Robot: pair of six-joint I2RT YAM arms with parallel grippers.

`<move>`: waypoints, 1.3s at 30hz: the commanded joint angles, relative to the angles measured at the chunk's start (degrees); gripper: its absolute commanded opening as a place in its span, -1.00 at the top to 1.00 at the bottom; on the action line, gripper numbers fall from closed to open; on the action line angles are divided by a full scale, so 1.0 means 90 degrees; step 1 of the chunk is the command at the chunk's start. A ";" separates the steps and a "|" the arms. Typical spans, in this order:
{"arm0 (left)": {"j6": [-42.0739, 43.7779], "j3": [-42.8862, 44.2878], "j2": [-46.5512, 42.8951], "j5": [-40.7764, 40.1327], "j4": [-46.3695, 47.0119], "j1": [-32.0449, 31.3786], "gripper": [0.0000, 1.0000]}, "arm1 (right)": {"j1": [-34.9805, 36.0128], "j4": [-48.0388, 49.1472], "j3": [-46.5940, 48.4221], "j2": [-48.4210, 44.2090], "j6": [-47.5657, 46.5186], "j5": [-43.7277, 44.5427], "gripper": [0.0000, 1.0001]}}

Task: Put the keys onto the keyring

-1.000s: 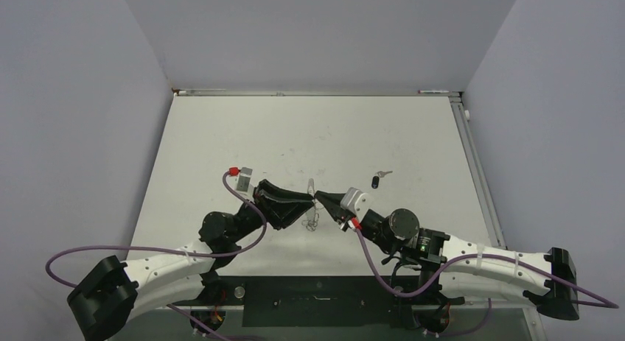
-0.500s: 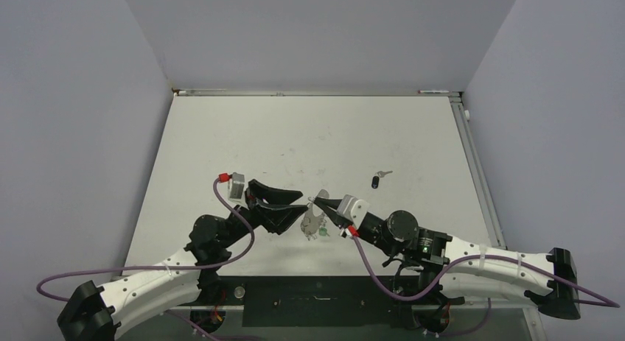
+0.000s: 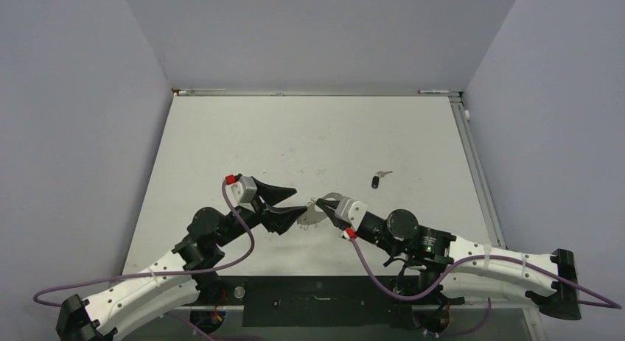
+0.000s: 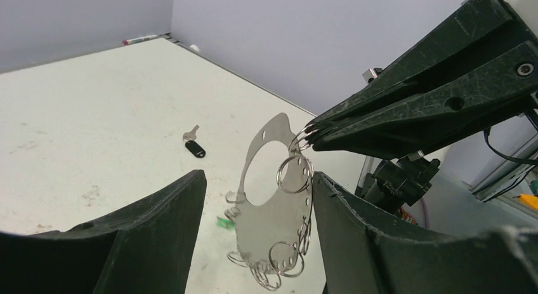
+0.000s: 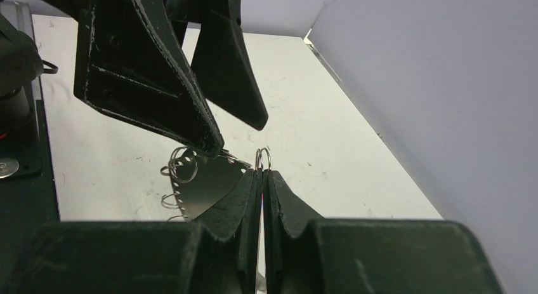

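High over the near middle of the table, the right gripper is pressed together on a small split ring of the keyring. It hangs as a flat silver plate with a large hole, little rings along its edge and a green tag. The left gripper stands spread on either side of it. Farther right lie the keys, one black-headed.

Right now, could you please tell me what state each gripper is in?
Left gripper: open, fingers either side of the keyring.
Right gripper: shut, pinching the keyring by one small ring.
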 commanded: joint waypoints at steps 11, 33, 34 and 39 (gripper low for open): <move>0.1774 0.0491 -0.0164 0.0251 0.0462 -0.0106 -0.12 | 0.0061 -0.0569 0.0578 -0.0432 -0.0151 -0.0188 0.90; 0.3818 0.0774 0.0647 0.0975 0.0672 -0.0673 0.33 | 0.0063 -0.0819 0.0505 -0.0738 0.0067 0.0020 0.90; 0.3857 0.0785 0.0626 0.0919 0.0627 -0.0702 0.35 | 0.0063 -0.0824 0.0505 -0.0737 0.0074 0.0020 0.90; 0.4181 0.0846 0.0666 0.0509 0.0483 -0.0897 0.43 | 0.0055 -0.0858 0.0543 -0.0696 0.0090 -0.0006 0.90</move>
